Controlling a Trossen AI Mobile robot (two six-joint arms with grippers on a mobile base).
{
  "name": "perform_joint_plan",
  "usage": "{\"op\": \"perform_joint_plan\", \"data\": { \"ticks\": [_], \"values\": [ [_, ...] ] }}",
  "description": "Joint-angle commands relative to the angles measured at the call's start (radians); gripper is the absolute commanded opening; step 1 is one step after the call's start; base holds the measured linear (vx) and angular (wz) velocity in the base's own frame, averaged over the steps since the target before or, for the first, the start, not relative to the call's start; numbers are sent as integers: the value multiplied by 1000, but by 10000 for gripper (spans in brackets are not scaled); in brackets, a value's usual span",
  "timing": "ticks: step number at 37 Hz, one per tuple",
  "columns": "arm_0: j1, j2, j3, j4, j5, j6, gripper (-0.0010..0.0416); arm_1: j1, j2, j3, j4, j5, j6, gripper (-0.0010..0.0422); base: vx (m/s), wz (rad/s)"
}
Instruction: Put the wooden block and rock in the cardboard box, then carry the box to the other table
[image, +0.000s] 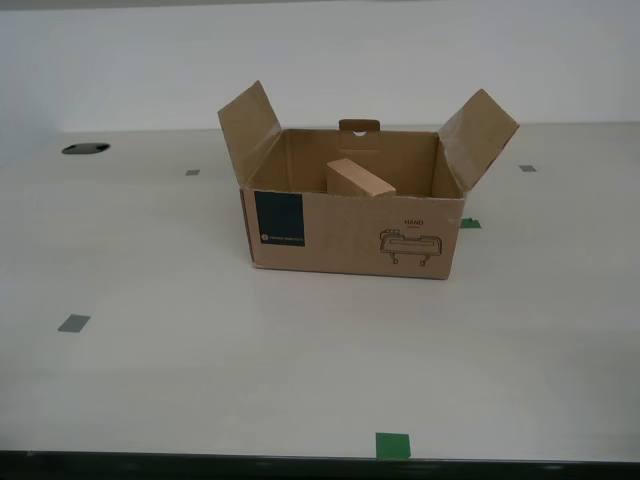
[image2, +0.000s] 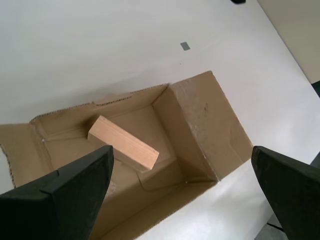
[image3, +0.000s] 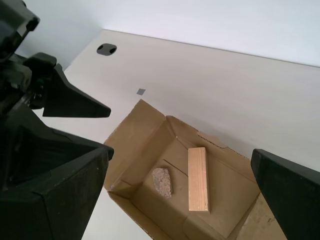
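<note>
First wrist view alone shows the rock (image3: 162, 182) on the cardboard box (image3: 131, 145) floor beside the wooden block (image3: 198, 179); the exterior view (centre frame) shows only the block's tilted end. Its long axis runs front-to-back. My first gripper (image3: 182, 192) and my second gripper (image2: 182, 187) gape wide, empty.

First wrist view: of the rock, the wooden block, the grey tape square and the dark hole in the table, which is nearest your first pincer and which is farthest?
1. The rock and wooden block, side by side inside the box, just beyond my first pincer: too close to call.
2. The grey tape square, on the table just past the box.
3. The dark hole, farthest, near the table's far edge.
</note>
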Motion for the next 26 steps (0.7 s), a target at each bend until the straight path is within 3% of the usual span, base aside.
{"op": "perform_joint_plan", "data": {
  "ticks": [1, 9, 16, 20, 26],
  "values": [
    [0, -1, 34, -32, 5, 6, 399, 4, 0, 16, -45, 0, 5, 375, 0, 0],
    [0, -1, 99, -160, 55, 24, 399, 48, 0, 27, -143, 0, 6, 375, 0, 0],
    [0, -1, 146, -274, 56, 25, 399, 84, 0, 27, -224, 0, 20, 375, 0, 0],
    [0, -1, 165, -330, 56, 56, 399, 97, 0, 27, -241, 0, 26, 375, 0, 0],
    [-11, -1, 163, -363, 64, 72, 399, 106, 0, 27, -246, 0, 28, 375, 0, 0]
  ]
}}
